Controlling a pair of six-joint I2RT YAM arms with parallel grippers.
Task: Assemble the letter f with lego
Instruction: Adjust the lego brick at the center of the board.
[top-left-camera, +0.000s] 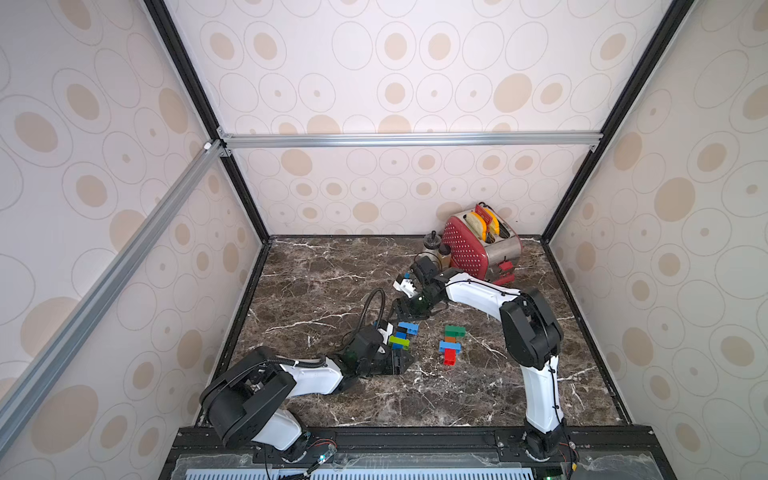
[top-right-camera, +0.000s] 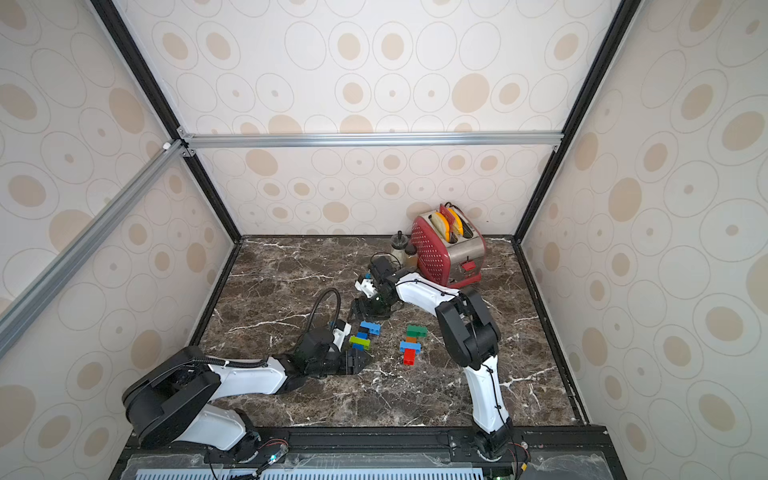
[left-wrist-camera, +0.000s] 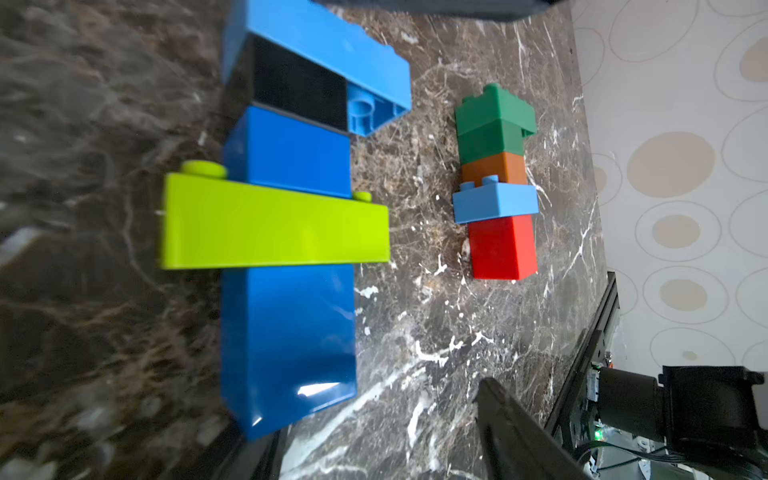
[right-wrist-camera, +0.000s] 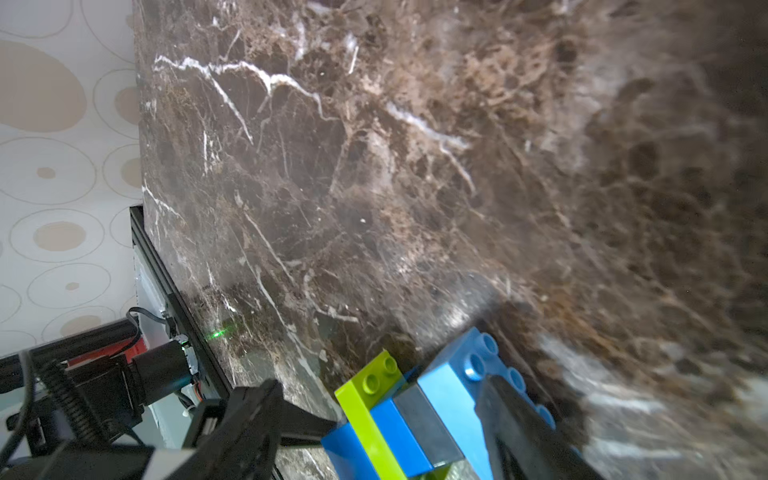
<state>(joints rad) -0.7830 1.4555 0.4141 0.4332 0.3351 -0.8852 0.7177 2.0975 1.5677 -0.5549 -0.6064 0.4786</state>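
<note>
**Spotter:** Where's the lego?

**Operator:** I see two runs lying flat on the desk (top-left-camera: 316, 291). The blue-and-lime run (top-left-camera: 402, 334) sits mid-desk between my arms. The green-to-red run (top-left-camera: 452, 344) lies apart to its right, with nothing touching it.

**Spotter:** Jaws?

**Operator:** My left gripper (top-left-camera: 400, 360) is at the near end, jaws spread. The end brick is between them, with a clear gap on one side. My right gripper (top-left-camera: 405, 309) is at the far end, jaws spread astride the light-blue bar (left-wrist-camera: 320, 45). One finger (right-wrist-camera: 523, 415) lies against it, and I see no pinch.

**Spotter:** Plan?

**Operator:** My read is that I'm seating the joints from both ends. I'd keep both pushes low and in line with the spine, or it may buckle upward. The lime bar (left-wrist-camera: 274, 224) juts both ways while the top bar juts right, which looks right for an f.

**Spotter:** Views?

**Operator:** The left wrist shows both runs and the light-blue bar's hollow underside. The right wrist shows stud tops but never the second run. Only the top views show both arms in full.
</note>
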